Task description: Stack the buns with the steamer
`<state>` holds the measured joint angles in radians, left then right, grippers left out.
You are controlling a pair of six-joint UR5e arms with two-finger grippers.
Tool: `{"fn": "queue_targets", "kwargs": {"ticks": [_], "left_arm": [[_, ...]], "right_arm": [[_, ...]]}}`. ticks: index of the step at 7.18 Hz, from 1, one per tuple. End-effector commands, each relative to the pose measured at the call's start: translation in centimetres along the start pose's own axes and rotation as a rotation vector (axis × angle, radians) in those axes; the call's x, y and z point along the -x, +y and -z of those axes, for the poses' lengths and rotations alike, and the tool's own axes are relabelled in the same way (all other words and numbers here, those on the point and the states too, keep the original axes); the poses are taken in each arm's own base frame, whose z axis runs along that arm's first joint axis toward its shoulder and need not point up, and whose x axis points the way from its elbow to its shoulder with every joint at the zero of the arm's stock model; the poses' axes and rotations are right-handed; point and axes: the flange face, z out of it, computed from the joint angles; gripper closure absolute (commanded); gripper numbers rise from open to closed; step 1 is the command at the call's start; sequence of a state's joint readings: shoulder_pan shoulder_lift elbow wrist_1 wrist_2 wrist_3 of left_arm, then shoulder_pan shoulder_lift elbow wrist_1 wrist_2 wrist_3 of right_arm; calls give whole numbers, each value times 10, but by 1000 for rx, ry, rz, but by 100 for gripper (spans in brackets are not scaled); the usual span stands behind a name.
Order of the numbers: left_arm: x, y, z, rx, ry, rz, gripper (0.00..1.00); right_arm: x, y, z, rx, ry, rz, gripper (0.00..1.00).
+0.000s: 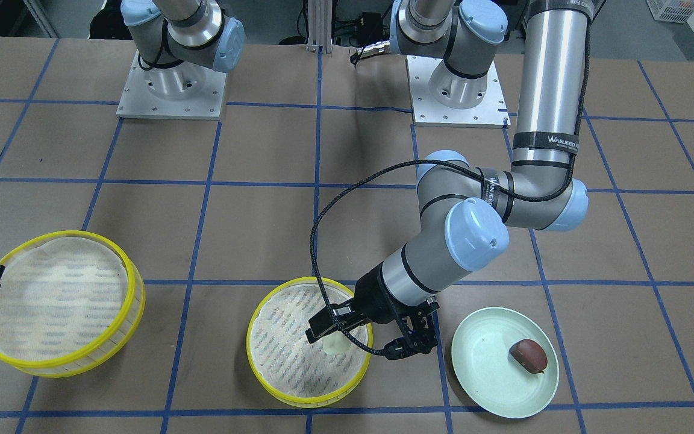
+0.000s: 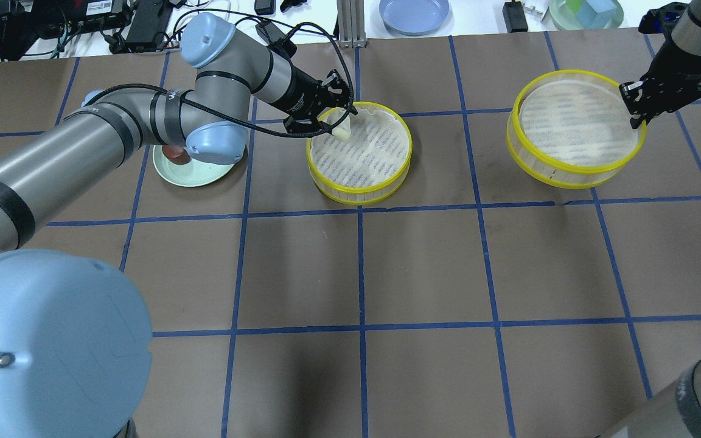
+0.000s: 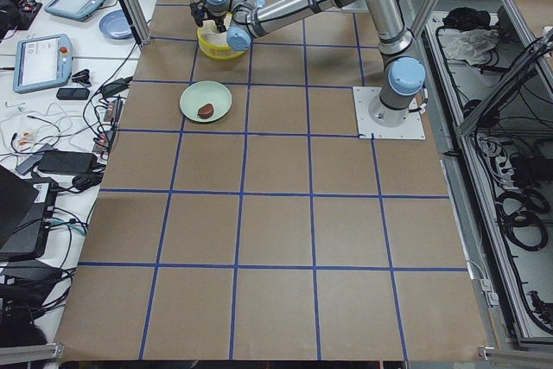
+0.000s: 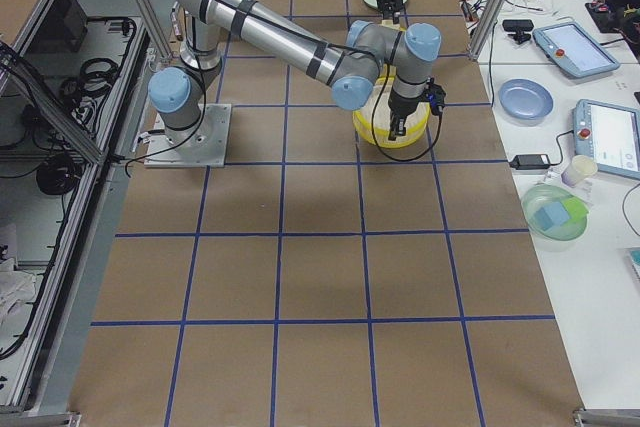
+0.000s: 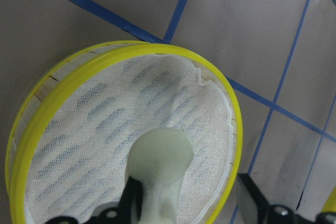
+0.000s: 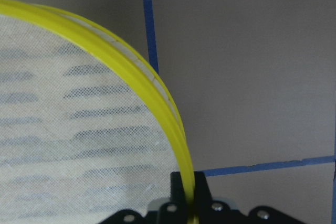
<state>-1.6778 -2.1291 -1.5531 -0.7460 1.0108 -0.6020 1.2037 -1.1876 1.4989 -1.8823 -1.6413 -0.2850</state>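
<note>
Our left gripper [image 2: 333,126] has just let go of the cream-white bun [image 2: 342,130] over the middle steamer tray [image 2: 359,188]; we want it on the cloth liner, well inside the yellow rim. The maroon bun [image 1: 528,355] waits on the green plate [image 1: 485,386] beside that tray. Beyond it, our right gripper [image 2: 638,108] is clamped on the second steamer tray's [image 2: 569,172] rim.

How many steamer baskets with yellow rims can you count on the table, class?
2. One steamer basket sits mid-table beside the green plate, under the left gripper, which has just released the white bun. The other basket stands at the robot's right, its rim pinched by the right gripper.
</note>
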Motion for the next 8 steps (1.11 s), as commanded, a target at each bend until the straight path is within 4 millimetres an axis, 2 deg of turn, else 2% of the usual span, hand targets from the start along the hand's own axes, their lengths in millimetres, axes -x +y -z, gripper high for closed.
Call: {"fn": "queue_targets", "kwargs": {"ticks": [1, 2, 3, 4, 5, 6, 8], "left_arm": [[-5, 1, 6, -10, 5, -6, 0], [-6, 1, 7, -13, 2, -10, 0], [-11, -2, 24, -60, -50, -80, 0], [-1, -11, 42, -86, -202, -186, 0], [20, -31, 71, -122, -294, -244, 0], [48, -55, 105, -152, -329, -227, 0], [117, -97, 151, -178, -445, -303, 0]], "right_arm": [[32, 3, 6, 0, 0, -33, 100], [55, 7, 17, -10, 2, -59, 100], [80, 10, 21, -4, 1, -86, 100], [113, 12, 25, -10, 2, -110, 100], [157, 17, 27, -20, -2, -145, 100], [199, 24, 32, -36, -5, -168, 100], [266, 34, 33, -74, -30, -231, 100]]}}
